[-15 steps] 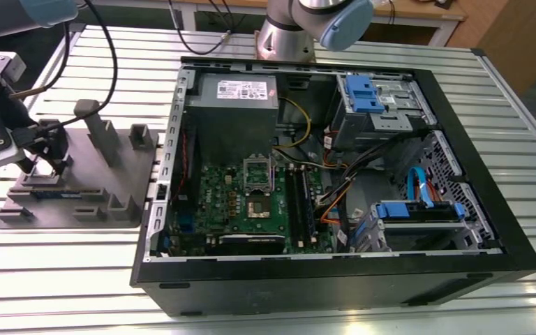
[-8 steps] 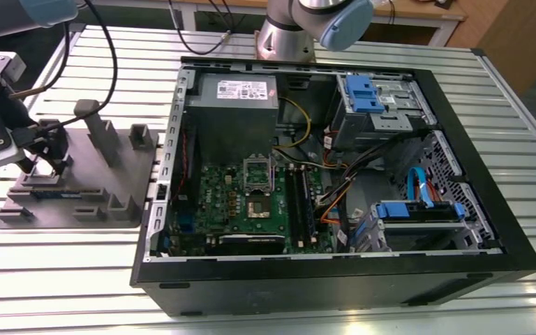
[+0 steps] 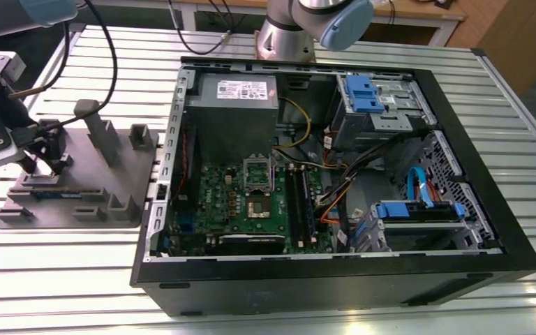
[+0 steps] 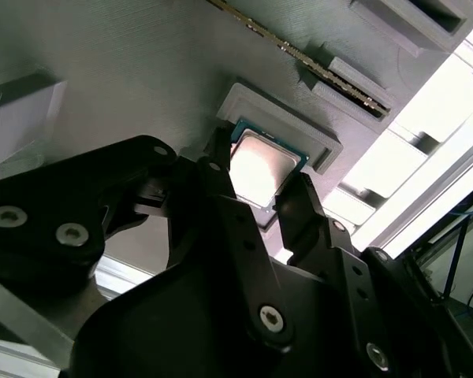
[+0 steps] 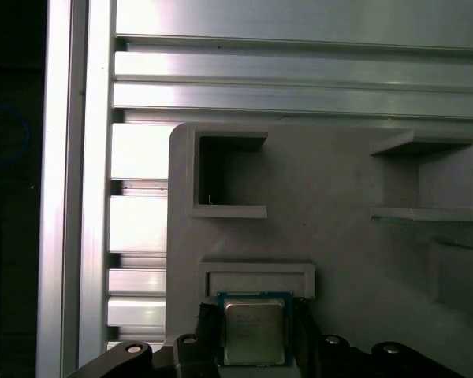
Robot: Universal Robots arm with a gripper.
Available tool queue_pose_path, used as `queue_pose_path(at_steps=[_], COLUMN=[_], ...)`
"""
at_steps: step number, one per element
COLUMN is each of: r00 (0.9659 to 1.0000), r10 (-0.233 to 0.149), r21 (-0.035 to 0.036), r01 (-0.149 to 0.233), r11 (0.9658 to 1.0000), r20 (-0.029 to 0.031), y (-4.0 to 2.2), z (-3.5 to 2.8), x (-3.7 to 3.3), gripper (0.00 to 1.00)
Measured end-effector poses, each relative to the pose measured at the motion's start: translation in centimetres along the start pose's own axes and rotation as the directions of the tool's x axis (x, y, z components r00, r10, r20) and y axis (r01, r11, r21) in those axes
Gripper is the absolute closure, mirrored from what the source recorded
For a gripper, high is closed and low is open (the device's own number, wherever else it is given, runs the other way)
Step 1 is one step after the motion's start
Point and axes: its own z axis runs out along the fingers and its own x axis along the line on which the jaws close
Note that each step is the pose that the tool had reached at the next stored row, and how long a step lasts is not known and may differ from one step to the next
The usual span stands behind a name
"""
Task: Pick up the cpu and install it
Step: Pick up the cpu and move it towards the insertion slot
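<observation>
The gripper (image 3: 45,167), at the exterior view's left, grips the cpu (image 5: 254,331); it should squeeze opposite edges evenly.

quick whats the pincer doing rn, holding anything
Pincer: looks closed on the cpu, against two opposite edges, with the cpu sitting in its nest on the gray fixture.

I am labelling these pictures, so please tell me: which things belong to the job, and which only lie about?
Job: cpu, pincer, gray holder, motherboard socket.
Lying about: memory stick, power-supply box, blue drive bracket.
</observation>
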Motion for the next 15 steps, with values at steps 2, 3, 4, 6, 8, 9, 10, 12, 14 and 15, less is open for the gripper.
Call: queue_pose_path(at_steps=[2, 3, 4, 6, 8, 9, 10, 12, 14, 15], r00=[1.0, 1.0, 1.0, 1.0, 1.0, 1.0, 1.0, 1.0, 1.0, 1.0], r10=[0.0, 0.0, 0.0, 0.0, 0.0, 0.0, 0.0, 0.0, 0.0, 0.0], r21=[-0.0001, -0.0001, -0.0001, 0.0001, 0.0, 0.0, 0.0001, -0.0001, -0.0001, -0.0001], r01=[0.0, 0.0, 0.0, 0.0, 0.0, 0.0, 0.0, 0.0, 0.0, 0.0], r11=[1.0, 1.0, 1.0, 1.0, 1.0, 1.0, 1.0, 1.0, 1.0, 1.0], r20=[0.0001, 0.0001, 0.0001, -0.0002, -0.0001, 0.0001, -0.0001, 0.0001, 0.0001, 0.0001], y=[0.0, 0.0, 0.0, 0.0, 0.0, 0.01, 0.01, 0.02, 0.04, 0.04], z=[0.0, -0.01, -0.02, -0.11, -0.28, -0.42, -0.59, -0.92, -1.29, -1.51], x=[0.0, 0.0, 0.0, 0.0, -0.01, -0.02, -0.02, -0.03, -0.05, -0.06], gripper=[0.53, 0.53, 0.53, 0.53, 0.53, 0.53, 0.53, 0.53, 0.53, 0.53])
